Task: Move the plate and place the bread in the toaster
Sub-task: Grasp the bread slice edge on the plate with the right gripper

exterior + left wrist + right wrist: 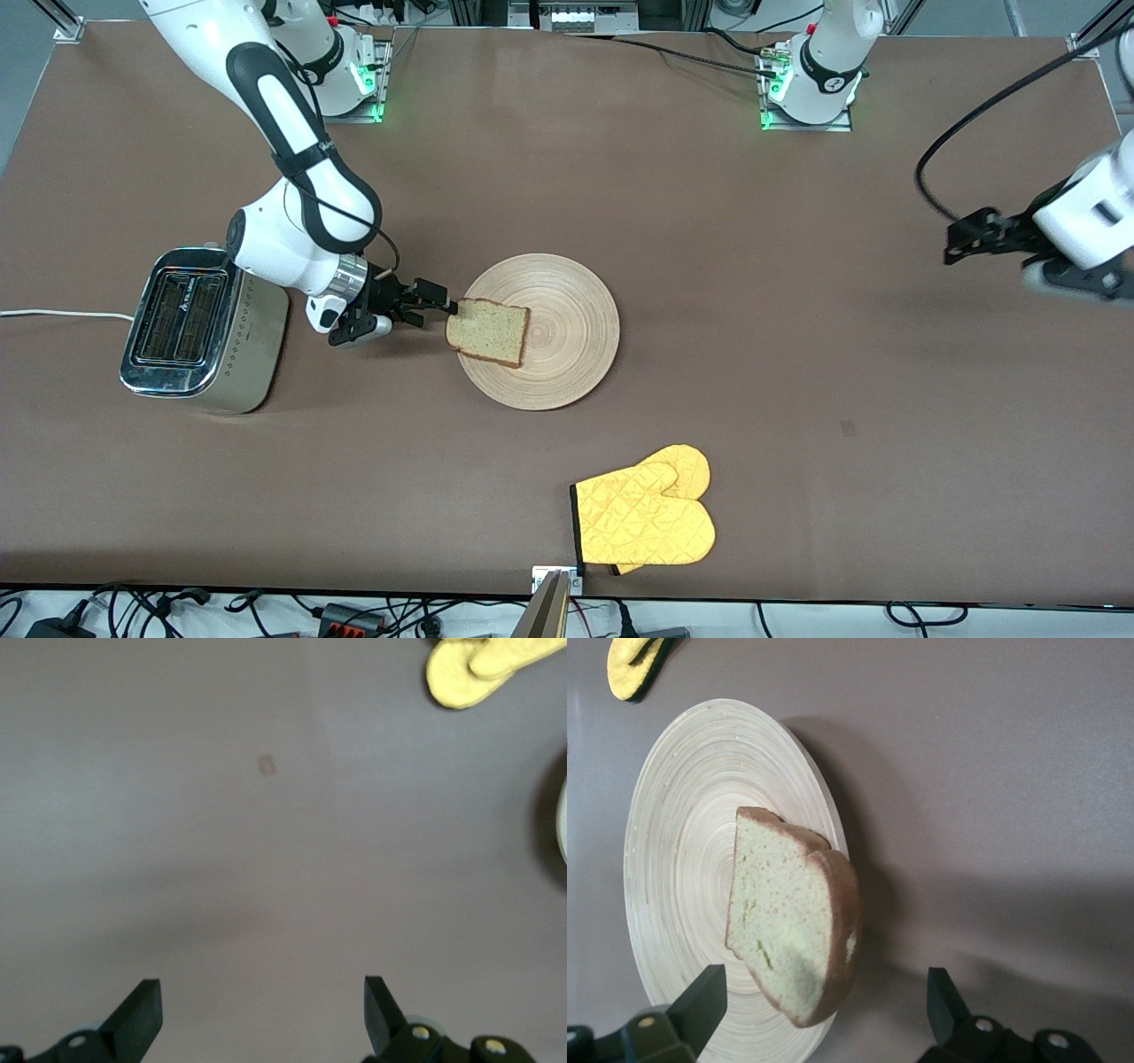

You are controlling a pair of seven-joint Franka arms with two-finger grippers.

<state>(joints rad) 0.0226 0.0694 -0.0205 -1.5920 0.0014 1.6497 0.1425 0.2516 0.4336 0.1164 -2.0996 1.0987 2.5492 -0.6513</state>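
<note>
My open right gripper (440, 301) nears the soft, light brown bread slice (488, 331) (crumbly); I would pinch its crust edge gently.

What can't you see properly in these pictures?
- Inside the toaster slots: too dark in the front view to tell what's down there.
- The plate under the bread: covered by the slice in the front and right wrist views.
- Left arm: cut off by the front view's edge; only its open left gripper shows, over bare table.
- The oven mitt: cropped in both wrist views.
- Whether the open right gripper touches the bread: unclear.
</note>
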